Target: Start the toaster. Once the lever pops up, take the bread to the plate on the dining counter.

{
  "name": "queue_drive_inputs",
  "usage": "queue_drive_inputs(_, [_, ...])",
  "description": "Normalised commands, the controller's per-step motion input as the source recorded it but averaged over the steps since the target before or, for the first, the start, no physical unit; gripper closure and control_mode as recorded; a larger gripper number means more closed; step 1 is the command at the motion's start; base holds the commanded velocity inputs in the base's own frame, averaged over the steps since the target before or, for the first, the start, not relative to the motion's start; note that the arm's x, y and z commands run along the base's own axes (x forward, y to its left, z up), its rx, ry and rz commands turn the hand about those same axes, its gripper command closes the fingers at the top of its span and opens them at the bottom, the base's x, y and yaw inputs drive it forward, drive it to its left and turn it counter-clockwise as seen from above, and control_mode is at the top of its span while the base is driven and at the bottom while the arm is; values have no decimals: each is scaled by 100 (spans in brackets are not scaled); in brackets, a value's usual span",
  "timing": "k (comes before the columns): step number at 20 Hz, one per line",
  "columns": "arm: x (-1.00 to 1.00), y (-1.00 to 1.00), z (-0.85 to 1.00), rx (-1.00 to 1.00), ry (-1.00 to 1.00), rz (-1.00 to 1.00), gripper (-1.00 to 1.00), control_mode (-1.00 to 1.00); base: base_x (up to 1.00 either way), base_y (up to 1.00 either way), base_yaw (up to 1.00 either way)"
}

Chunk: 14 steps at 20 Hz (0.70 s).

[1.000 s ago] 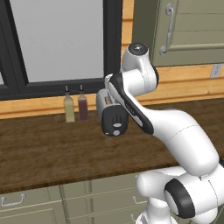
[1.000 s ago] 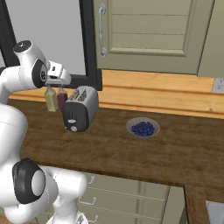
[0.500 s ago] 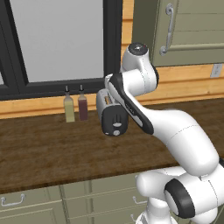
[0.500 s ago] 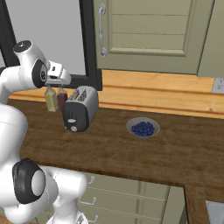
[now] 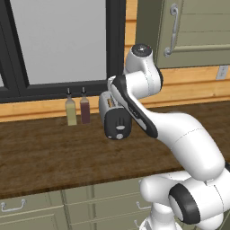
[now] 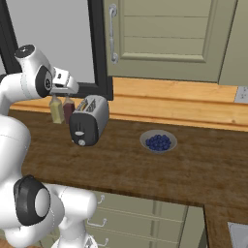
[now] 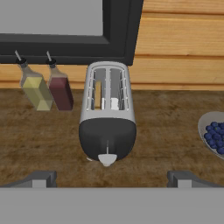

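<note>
Gripper (image 7: 109, 178): released, jaws spread wide, holding nothing.
Toaster (image 7: 107, 111): just ahead, below the gripper.
Lever (image 7: 107, 159): untouched, it seems.
Left: everything; bread (image 7: 98, 95) sits in the slot.

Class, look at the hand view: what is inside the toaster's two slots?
The toaster has a tan bread slice standing edge-up in its left slot. The right slot shows pale inner parts; anything deeper in either slot is hidden by the toaster's walls.

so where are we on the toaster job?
Nothing looks done yet. The silver-grey two-slot toaster sits on the dark wooden worktop with the tan bread slice in a slot. In hand: the open hand hangs above the toaster's black end, touching nothing. Left: press the small lever, await pop-up, carry the bread to the plate.
</note>
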Motion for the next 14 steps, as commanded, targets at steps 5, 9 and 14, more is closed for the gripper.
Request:
queue_drive_inputs(5, [0,0,0,0,0,0,-100,-100,0,0,0])
queue_drive_inputs(9, [0,0,0,0,0,0,-100,-100,0,0,0])
queue_drive_inputs(14, [0,0,0,0,0,0,-100,-100,0,0,0])
